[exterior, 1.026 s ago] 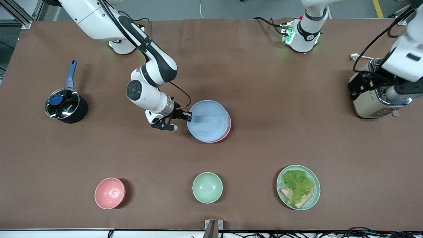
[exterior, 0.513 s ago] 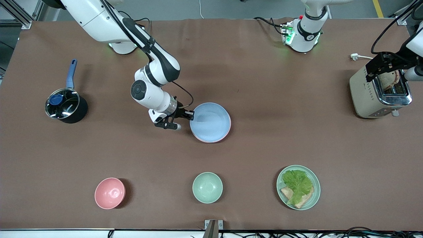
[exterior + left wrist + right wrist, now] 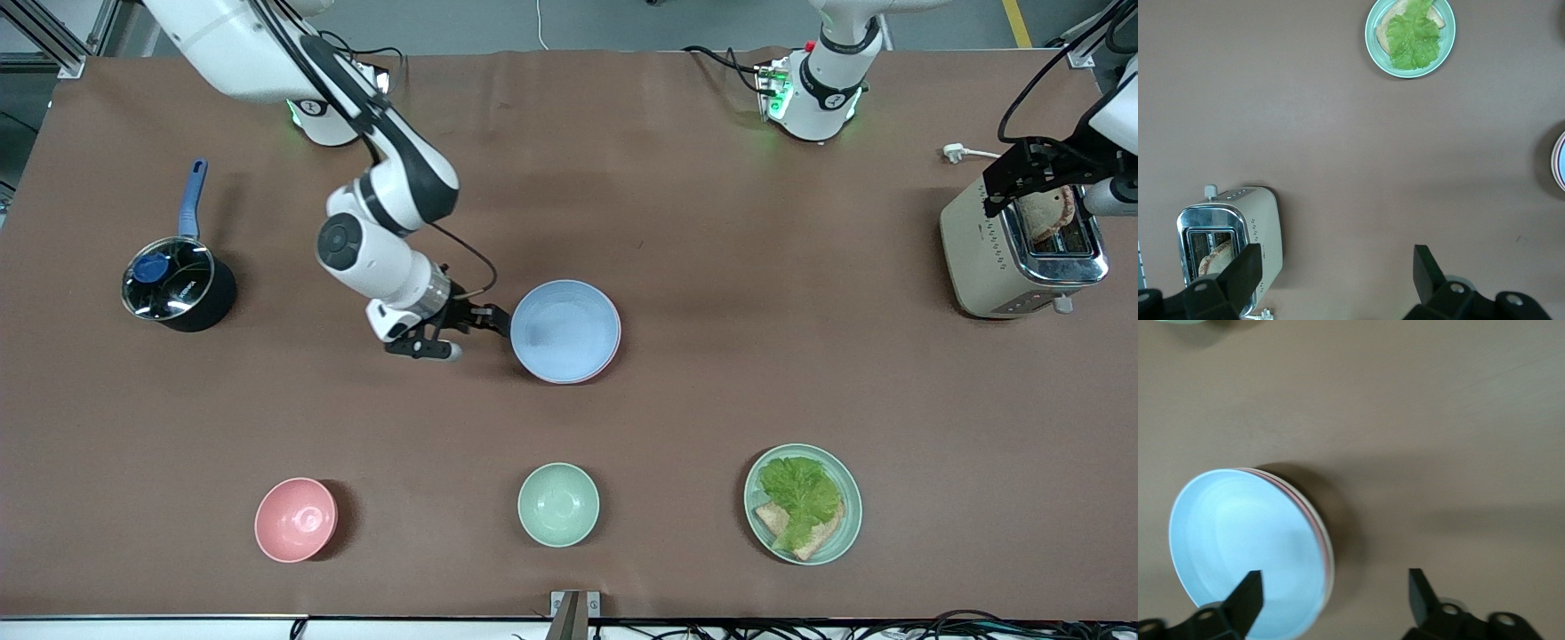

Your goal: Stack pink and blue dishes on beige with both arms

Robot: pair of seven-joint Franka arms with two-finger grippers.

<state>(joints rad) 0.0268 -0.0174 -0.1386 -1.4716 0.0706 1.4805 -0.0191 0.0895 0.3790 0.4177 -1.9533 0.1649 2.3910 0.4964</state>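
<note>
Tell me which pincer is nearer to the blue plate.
Right. The right pincer is open beside the blue plate, toward the right arm's end of the table. The left pincer is open over the toaster, at the left arm's end.

the surface (image 3: 711, 267) is plain matte brown. at the frame's centre, a light blue plate (image 3: 564, 330) tops a stack, with a thin pink plate (image 3: 616, 342) rim showing at its edge and a cream-beige plate (image 3: 1330, 550) rim under that. lower in the frame sit a pink bowl (image 3: 295, 519), a mint-green bowl (image 3: 557, 504) and a mint-green plate (image 3: 850, 524) holding green lettuce and tan bread. at centre-left, a black pot (image 3: 178, 289) has a blue handle. the toaster (image 3: 1013, 258) at the right edge is beige and chrome. both arms are white with black bands; each black tool, right (image 3: 484, 322) and left (image 3: 1022, 178), matches.
</note>
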